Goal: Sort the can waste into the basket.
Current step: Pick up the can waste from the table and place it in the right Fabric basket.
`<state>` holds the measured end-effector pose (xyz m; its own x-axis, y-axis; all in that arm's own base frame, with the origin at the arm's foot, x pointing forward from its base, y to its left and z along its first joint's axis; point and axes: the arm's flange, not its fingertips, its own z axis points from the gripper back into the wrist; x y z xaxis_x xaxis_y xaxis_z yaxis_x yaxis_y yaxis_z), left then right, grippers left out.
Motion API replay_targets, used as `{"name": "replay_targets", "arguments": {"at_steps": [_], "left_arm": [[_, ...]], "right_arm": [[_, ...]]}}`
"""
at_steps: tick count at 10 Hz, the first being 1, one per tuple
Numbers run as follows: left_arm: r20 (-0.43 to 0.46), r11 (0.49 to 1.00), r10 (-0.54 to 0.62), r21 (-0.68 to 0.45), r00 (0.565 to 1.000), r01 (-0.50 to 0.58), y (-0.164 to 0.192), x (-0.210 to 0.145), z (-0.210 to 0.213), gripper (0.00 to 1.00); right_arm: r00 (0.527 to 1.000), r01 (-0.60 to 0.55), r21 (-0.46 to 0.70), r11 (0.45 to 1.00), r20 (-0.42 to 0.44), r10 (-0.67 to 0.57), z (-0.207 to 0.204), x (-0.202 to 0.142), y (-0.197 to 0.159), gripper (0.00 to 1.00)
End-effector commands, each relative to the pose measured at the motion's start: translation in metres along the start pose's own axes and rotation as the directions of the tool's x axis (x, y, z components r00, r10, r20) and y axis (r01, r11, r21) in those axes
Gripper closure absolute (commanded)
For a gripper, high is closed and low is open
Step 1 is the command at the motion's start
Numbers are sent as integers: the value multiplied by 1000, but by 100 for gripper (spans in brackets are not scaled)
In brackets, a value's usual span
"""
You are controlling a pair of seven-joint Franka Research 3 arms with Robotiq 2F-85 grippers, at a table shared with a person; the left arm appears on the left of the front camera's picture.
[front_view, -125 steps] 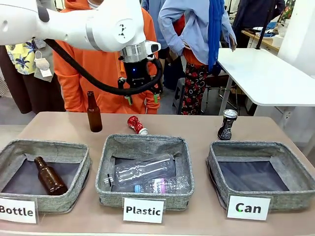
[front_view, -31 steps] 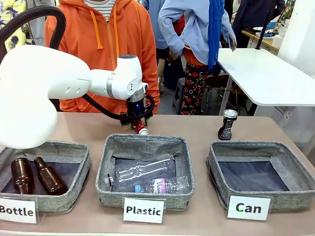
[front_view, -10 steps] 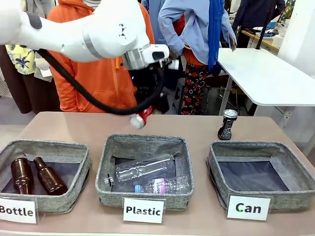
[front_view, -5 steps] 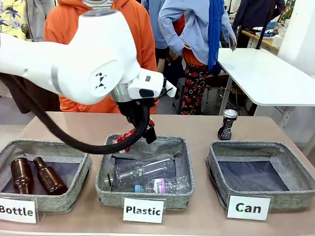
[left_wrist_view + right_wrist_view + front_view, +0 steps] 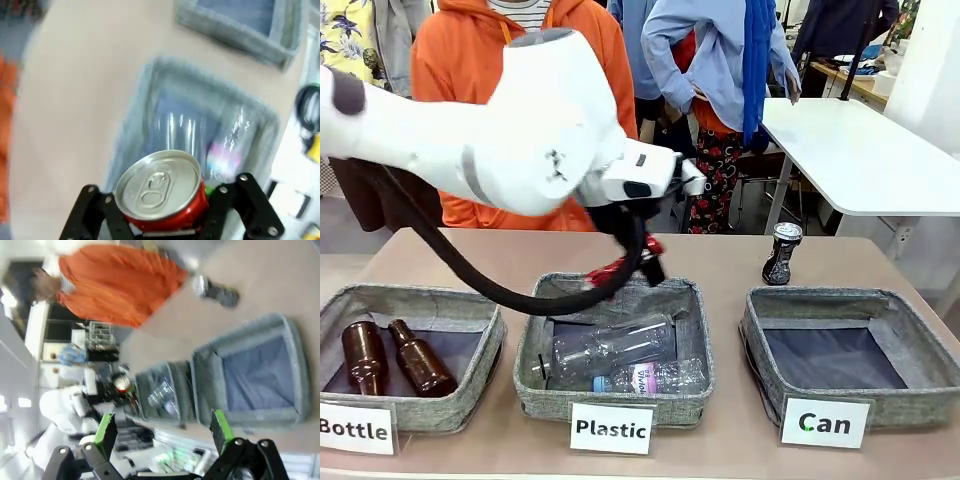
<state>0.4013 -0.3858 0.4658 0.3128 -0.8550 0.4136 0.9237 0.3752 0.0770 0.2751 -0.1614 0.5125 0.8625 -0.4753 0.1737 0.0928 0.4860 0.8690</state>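
Nearest the camera, the shallow grey fabric basket with the white "Can" label point(image 5: 920, 408) shows a bare dark floor, just as it did earlier, so no can has gone in yet. Beside it, the like middle basket labelled "Plastic" point(image 5: 545, 400) holds clear plastic bottles point(image 5: 615, 345).

Above that basket's far rim, the left jaws are clamped on the sides of the crushed shiny red can point(image 5: 159, 186), its silver end facing the wrist camera. That is the change. Seconds ago this can lay on the table point(image 5: 710, 260) beyond the middle basket. Within the last second it has been carried a little to the right.

I judge the pick done and the carry under way, with most of the way to the "Can" basket still to go. Letting go here would drop it among the plastic.

The right jaws stand apart with nothing between them.

Farther off, the black-blue crushed can with a silver top point(image 5: 781, 253) stands upright on the table beyond the "Can" basket, untouched. Behind the table stands a person in an orange hooded top point(image 5: 445, 60).
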Motion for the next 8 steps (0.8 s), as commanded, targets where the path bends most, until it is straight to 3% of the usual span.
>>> {"name": "replay_targets", "arguments": {"at_steps": [1,3,5,6,7,8], "left_arm": [[248,929,-340,-59,907,365,-35,49,-7,99],[328,799,-545,-74,771,596,-61,107,-8,99],[421,686,-606,-154,675,711,-64,171,-39,99],[474,619,-616,-205,630,759,-60,201,-57,99],[497,594,-607,-235,620,769,-64,225,-78,99],[456,621,-617,-220,642,753,-68,238,-97,99]], "right_arm": [[985,-34,-153,988,-174,7,35,-22,19,0],[994,-27,-190,981,-110,6,74,-31,16,0],[995,-54,-261,964,-97,30,112,-41,3,0],[997,-38,-228,973,-71,23,121,-43,-2,0],[996,-30,-234,972,-92,9,99,-42,10,0],[996,-30,-234,972,-92,9,99,-42,10,0]]}}
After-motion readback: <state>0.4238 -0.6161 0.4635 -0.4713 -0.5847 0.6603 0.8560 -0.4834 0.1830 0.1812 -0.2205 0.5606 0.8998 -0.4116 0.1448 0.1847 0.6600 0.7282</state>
